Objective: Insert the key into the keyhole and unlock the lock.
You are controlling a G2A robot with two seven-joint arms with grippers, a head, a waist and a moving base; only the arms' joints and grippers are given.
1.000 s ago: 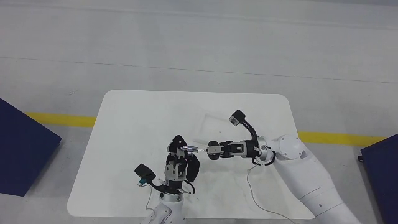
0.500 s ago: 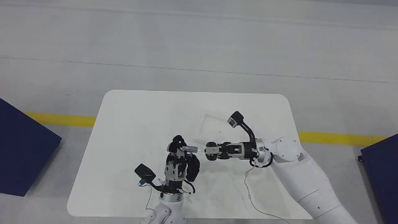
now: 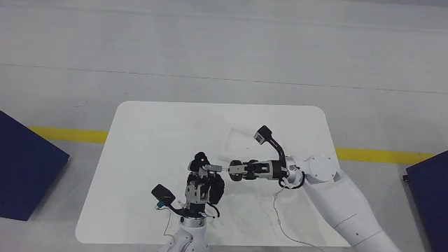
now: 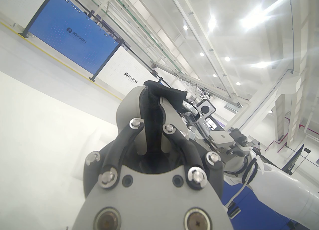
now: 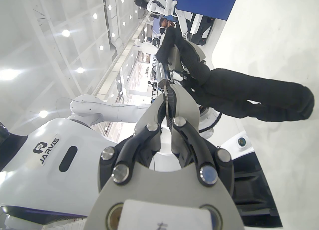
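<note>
The key (image 5: 169, 114) is pinched flat in the right hand (image 5: 168, 97), its tip right at the end of the small silver lock (image 5: 161, 73). The left hand (image 4: 159, 99) is clamped on that lock, both over the white desk (image 3: 140, 154), toward the robot's side.

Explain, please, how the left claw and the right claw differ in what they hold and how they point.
The left claw is shut on the lock; the right claw is shut on the key. In the top view the left claw points away from the robot, while the right claw lies crosswise, aimed at the lock. Both are shut.
</note>
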